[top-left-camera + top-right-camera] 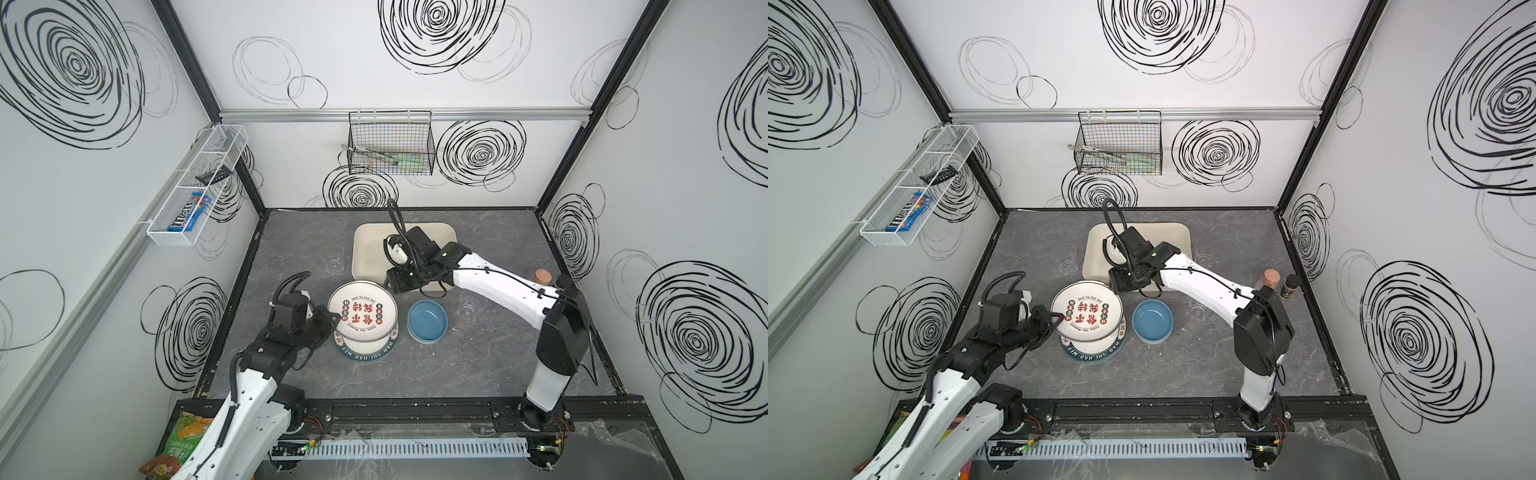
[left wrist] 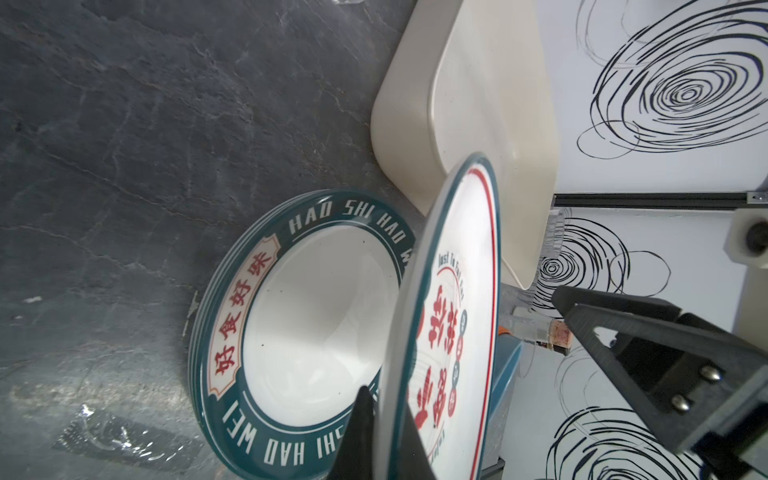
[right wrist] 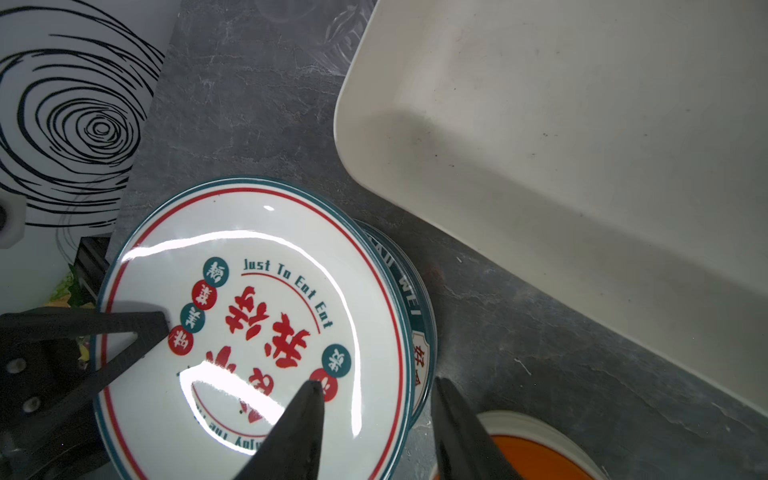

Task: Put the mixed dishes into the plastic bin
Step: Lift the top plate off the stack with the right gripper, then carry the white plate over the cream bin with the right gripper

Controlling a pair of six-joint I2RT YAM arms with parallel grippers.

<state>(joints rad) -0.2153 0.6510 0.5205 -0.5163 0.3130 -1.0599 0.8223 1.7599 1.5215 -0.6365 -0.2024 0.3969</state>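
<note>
My left gripper (image 1: pixel 332 322) (image 2: pixel 386 415) is shut on the near rim of a white plate with red characters (image 1: pixel 361 311) (image 3: pixel 249 316). That plate is tilted up off a stack of dark green lettered plates (image 1: pixel 368 351) (image 2: pixel 299 332). The right gripper (image 1: pixel 390 286) (image 3: pixel 378 384) is open. One of its fingers is over the plate's face and the other is past the plate's rim. The plastic bin (image 1: pixel 365 253) (image 3: pixel 540 145) lies just behind and has nothing in it. A blue bowl (image 1: pixel 427 321) sits to the right of the plates. In the right wrist view an orange bowl (image 3: pixel 536 457) lies under the gripper.
Clear cups (image 1: pixel 469 307) stand left of the bin (image 1: pixel 334 266) and right of the blue bowl. Two spice bottles (image 1: pixel 1273 278) stand by the right wall. A black wire basket (image 1: pixel 390 143) and a white mesh rack (image 1: pixel 195 187) hang on the walls. A snack bag (image 1: pixel 183 440) lies at the front left.
</note>
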